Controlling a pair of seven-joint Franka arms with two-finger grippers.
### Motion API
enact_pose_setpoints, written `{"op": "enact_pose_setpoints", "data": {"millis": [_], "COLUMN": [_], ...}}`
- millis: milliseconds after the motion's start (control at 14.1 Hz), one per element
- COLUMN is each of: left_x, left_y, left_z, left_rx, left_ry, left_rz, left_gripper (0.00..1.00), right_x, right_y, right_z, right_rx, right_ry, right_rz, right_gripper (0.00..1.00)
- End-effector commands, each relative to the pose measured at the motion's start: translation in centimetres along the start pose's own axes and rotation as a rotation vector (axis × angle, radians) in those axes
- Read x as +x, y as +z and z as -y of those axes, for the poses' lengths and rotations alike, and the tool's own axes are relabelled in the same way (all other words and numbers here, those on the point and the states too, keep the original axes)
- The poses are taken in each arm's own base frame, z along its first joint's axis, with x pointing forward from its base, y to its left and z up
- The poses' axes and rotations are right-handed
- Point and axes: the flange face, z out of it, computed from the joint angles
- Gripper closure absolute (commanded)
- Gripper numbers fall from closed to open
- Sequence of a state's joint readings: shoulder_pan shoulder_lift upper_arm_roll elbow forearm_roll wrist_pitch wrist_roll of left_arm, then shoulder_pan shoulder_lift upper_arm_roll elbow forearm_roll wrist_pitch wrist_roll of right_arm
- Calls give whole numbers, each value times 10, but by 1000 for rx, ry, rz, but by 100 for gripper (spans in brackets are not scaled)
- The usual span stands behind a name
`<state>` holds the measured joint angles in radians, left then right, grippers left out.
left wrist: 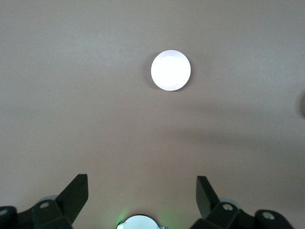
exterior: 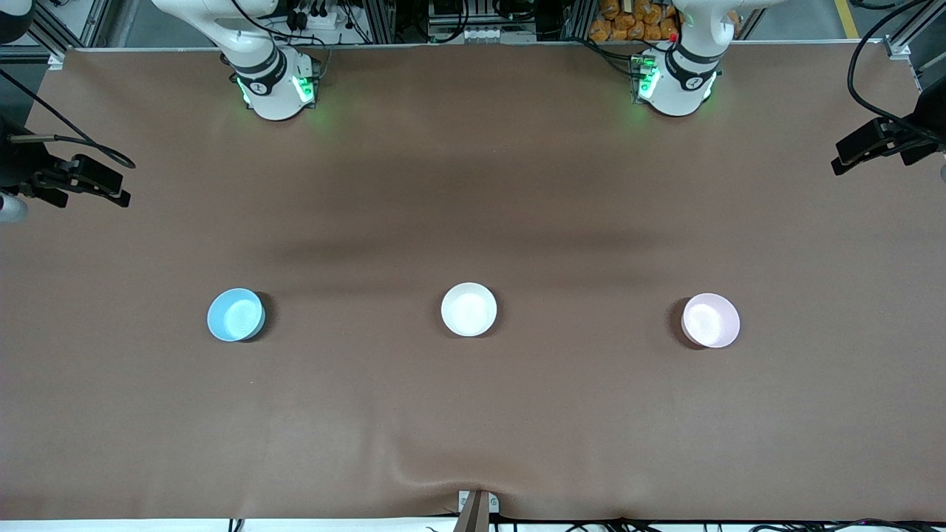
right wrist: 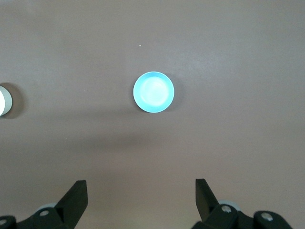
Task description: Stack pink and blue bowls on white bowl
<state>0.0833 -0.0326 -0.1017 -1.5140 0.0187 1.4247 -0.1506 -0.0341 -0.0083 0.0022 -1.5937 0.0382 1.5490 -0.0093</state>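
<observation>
Bowls sit in a row on my bench (exterior: 473, 185): blue bowl (exterior: 236, 315), white bowl (exterior: 469, 309), pink bowl (exterior: 711, 320). Left gripper (left wrist: 142, 191) and right gripper (right wrist: 141, 191) hover high, jaws apart, with pink bowl and blue bowl at twelve o'clock respectively. Only my front view shows all three.

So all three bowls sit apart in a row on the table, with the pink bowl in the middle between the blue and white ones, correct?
Not quite. The front view shows the white bowl in the middle, with the blue bowl toward the right arm's end and the pink bowl toward the left arm's end. The rest holds: all three sit apart in a row on the table.
</observation>
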Motion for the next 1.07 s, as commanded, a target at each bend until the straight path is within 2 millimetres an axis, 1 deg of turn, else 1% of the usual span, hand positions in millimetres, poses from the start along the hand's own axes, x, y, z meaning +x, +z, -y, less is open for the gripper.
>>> {"op": "enact_pose_setpoints", "data": {"millis": [0,285,569,925,996], "left_x": [-3,-1,1,8,11], "left_y": [0,1,5,22,30], "left_z": [1,1,1,1,0], "left_rx": [13,11,10,9,9], "left_ry": [12,13,11,11,12], "left_rz": [-6,-14,-20,-29,-29], "left_gripper": [0,0,0,0,0], "right_x": [-2,-3,-2,7,7], "right_y": [-1,-2,-1,8,5], "right_z": [2,-3,-2,0,4], "right_rx": [3,4,2,2,0], "right_ry": [0,6,5,-3,-11], "right_rz": [-4,-3,-4,-9,-15], "right_gripper": [0,0,0,0,0]}}
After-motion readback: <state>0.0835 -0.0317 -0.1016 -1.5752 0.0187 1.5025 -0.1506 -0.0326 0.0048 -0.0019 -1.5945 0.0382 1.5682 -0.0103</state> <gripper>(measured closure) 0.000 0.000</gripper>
